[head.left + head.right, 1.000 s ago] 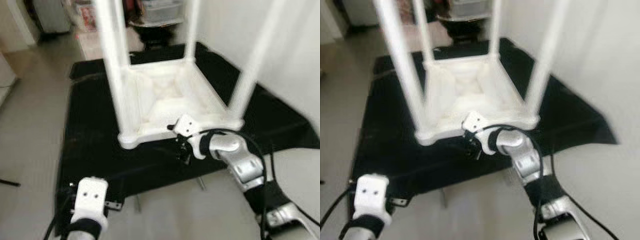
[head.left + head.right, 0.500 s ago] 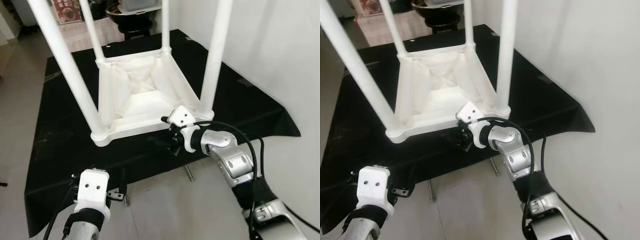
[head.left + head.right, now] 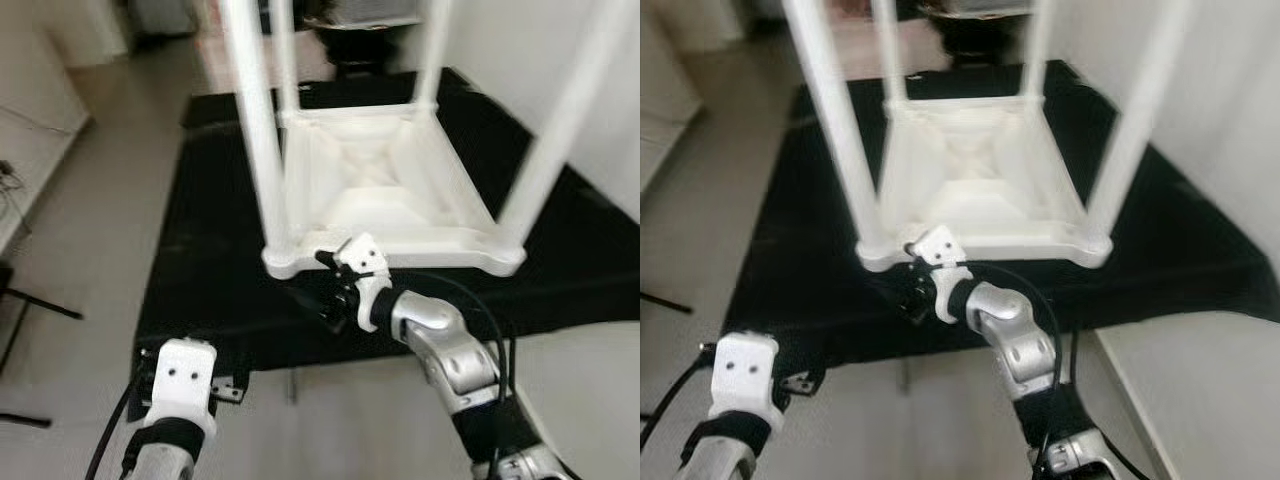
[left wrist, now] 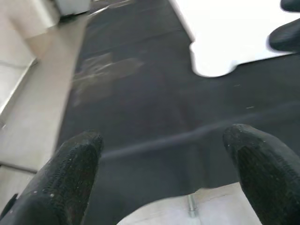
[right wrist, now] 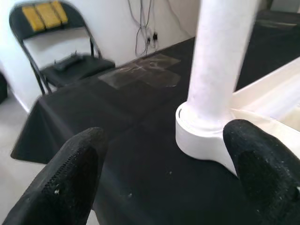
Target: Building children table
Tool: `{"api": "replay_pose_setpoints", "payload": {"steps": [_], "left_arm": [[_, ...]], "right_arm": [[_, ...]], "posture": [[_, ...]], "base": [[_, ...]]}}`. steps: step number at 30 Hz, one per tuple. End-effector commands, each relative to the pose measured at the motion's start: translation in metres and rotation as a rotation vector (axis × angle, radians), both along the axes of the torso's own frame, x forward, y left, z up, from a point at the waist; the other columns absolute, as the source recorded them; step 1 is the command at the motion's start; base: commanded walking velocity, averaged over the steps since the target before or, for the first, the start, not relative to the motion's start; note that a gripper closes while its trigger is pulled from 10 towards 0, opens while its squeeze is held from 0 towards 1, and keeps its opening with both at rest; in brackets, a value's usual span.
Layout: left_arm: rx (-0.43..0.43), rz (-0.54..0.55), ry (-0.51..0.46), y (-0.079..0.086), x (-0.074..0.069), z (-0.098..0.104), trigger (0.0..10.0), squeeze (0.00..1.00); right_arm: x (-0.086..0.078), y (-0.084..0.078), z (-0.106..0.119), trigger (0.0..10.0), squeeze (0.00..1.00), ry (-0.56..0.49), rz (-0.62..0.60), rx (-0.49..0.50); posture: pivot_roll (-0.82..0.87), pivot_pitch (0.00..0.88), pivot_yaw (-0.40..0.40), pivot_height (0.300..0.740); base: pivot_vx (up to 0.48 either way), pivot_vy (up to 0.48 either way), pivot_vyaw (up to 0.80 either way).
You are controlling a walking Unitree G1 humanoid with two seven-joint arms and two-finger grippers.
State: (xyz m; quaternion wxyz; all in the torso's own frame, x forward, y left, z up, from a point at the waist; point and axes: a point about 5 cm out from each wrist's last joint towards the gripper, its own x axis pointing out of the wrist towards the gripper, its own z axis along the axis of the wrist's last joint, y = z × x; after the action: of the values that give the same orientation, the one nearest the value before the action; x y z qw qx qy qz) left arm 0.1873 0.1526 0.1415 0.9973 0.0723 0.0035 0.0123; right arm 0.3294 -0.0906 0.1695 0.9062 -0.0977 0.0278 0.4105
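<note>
From the head cameras I see the white table [image 3: 385,195] upside down on a black cloth [image 3: 200,250] spread over a raised work surface, its four legs pointing up past the top of frame. It sits toward the cloth's far right part, with its near edge running close to the cloth's near edge. My right gripper [image 3: 333,312] reaches in from the right and sits just below the table's near left corner, by the base of the near left leg [image 3: 258,130]; its fingers are small and dark against the cloth there, and I cannot tell their spread in these views. My left gripper [image 3: 228,382] hangs low at the cloth's near left corner, well apart from the table, under its white wrist block [image 3: 180,385].

On the left wrist camera, the two black fingers [image 4: 61,183] are spread wide with nothing between them. Beyond them lies the cloth and one rounded white corner of the table [image 4: 215,47].

On the right wrist camera, the fingers [image 5: 68,180] are also spread wide, empty, with the round foot of a leg [image 5: 213,75] standing on the table corner just past the gap. Past the cloth's edge, a black folding chair [image 5: 61,51] stands against a pale wall [image 5: 117,23], with cables hanging down it.
</note>
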Motion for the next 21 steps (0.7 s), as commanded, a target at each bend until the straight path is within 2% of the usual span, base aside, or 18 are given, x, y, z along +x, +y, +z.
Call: {"api": "replay_pose_setpoints", "payload": {"steps": [1,2,4,7,8,10,13,17,21], "left_arm": [[0.016,-0.009,0.029,0.001,0.000,-0.006,10.0,0.00],[0.015,-0.015,0.031,0.001,0.000,-0.006,10.0,0.00],[0.015,-0.015,0.031,0.001,0.000,-0.006,10.0,0.00],[0.010,-0.018,0.036,0.000,-0.001,-0.007,10.0,0.00],[0.010,-0.018,0.036,0.000,-0.001,-0.007,10.0,0.00],[0.001,-0.019,0.039,-0.001,-0.002,-0.007,10.0,0.00],[-0.005,-0.019,0.040,-0.002,-0.004,-0.006,10.0,0.00],[-0.009,-0.021,0.041,-0.003,-0.006,-0.006,10.0,0.00],[-0.018,-0.024,0.047,-0.005,-0.008,-0.006,10.0,0.00]], "right_arm": [[0.003,0.002,0.001,10.0,0.00,0.009,-0.001,-0.023],[0.013,-0.002,0.004,10.0,0.00,0.003,-0.024,-0.141],[0.013,-0.002,0.004,10.0,0.00,0.003,-0.024,-0.141],[0.026,-0.005,0.009,10.0,0.00,-0.002,-0.059,-0.357],[0.026,-0.005,0.009,10.0,0.00,-0.002,-0.059,-0.357],[0.035,-0.002,0.014,10.0,0.00,-0.002,-0.065,-0.471],[0.041,0.002,0.016,10.0,0.00,0.013,-0.054,-0.518],[0.048,0.006,0.021,10.0,0.00,0.010,-0.079,-0.533],[0.050,0.014,0.018,10.0,0.00,0.067,-0.029,-0.596]], "posture": [[-0.07,0.113,0.016,0.740],[-0.06,0.113,0.013,0.740],[-0.06,0.113,0.013,0.740],[-0.06,0.118,0.008,0.740],[-0.06,0.118,0.008,0.740],[-0.06,0.125,0.005,0.740],[-0.05,0.138,0.002,0.740],[-0.05,0.146,0.000,0.740],[-0.04,0.167,-0.007,0.740]], "base": [[0.000,0.000,0.00],[0.000,0.000,0.00],[0.000,0.000,0.00],[0.000,0.000,0.00],[0.000,0.000,0.00],[0.000,0.000,0.00],[0.000,0.000,0.00],[0.000,0.000,0.00],[0.000,0.000,0.00]]}}
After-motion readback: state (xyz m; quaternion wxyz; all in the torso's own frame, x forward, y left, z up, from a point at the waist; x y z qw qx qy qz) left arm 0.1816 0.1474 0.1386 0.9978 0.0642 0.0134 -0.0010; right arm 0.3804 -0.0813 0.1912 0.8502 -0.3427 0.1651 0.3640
